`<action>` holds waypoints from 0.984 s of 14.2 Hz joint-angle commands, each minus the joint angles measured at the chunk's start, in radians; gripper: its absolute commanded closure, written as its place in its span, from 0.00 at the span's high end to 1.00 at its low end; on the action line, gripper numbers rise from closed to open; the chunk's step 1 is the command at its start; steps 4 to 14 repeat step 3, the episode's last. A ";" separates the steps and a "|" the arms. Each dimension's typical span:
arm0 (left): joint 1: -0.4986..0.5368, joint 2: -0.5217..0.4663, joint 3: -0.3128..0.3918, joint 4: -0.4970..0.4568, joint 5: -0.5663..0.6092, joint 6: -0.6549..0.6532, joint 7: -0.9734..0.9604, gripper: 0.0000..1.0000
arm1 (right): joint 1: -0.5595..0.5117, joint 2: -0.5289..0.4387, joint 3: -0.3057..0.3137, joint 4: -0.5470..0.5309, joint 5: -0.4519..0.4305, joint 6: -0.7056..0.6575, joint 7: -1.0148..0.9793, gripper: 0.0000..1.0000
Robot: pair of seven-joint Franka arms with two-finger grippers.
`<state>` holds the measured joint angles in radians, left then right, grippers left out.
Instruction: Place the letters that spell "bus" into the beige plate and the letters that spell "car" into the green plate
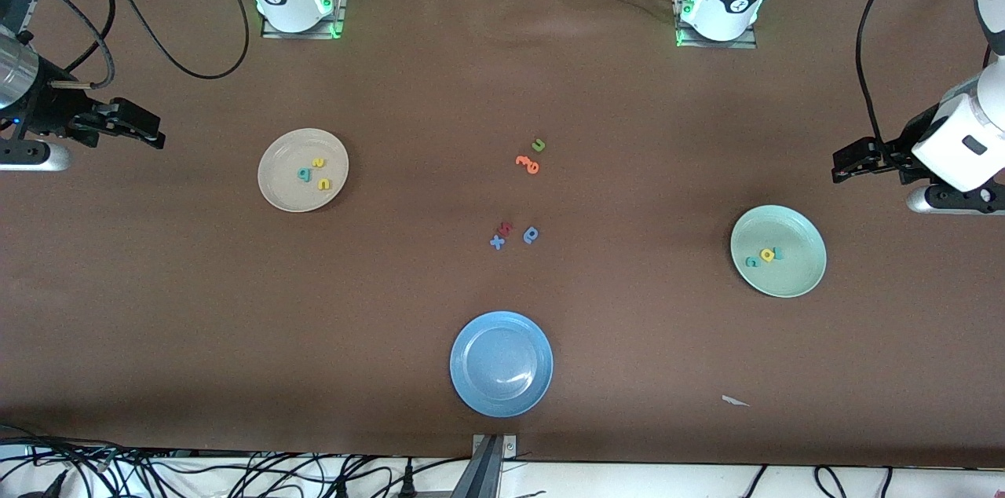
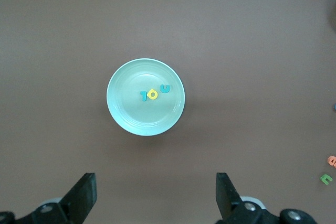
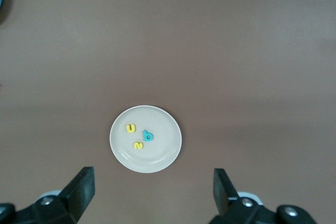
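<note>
Blue plate [image 1: 501,364] whole; both arms cut off at edges.

On the beige plate [image 1: 276,192], foam letters "b" [image 1: 304,174], "u" [image 1: 324,184] and "s" [image 1: 317,162] can be read. On the green plate [image 1: 793,278], "c" [image 1: 751,261], "a" [image 1: 767,254] and "r" [image 1: 779,253] are seen. On the surface [image 1: 235,325], a green "u" [image 1: 538,144] and a blue "x" [image 1: 497,242] are legible.

You have the "bus" letters [image 1: 312,174] in the beige plate [image 1: 276,192], toward the right arm's end of the table. The "car" letters [image 1: 765,255] lie in the green plate [image 1: 801,270], toward the left arm's end. Loose letters [image 1: 518,195] sit between both plates; the third plate [image 1: 471,388] is nearest the front camera.
</note>
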<state>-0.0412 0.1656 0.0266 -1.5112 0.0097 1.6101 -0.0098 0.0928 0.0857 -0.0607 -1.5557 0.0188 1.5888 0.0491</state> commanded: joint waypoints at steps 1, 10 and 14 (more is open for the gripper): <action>0.000 0.003 0.007 0.013 -0.023 0.002 0.025 1.00 | 0.001 0.017 0.004 0.032 0.016 -0.024 0.005 1.00; 0.000 0.003 0.007 0.013 -0.023 0.002 0.025 1.00 | 0.002 0.017 0.004 0.034 0.016 -0.024 0.009 1.00; 0.000 0.003 0.007 0.013 -0.023 0.002 0.025 1.00 | 0.002 0.017 0.004 0.034 0.016 -0.024 0.009 1.00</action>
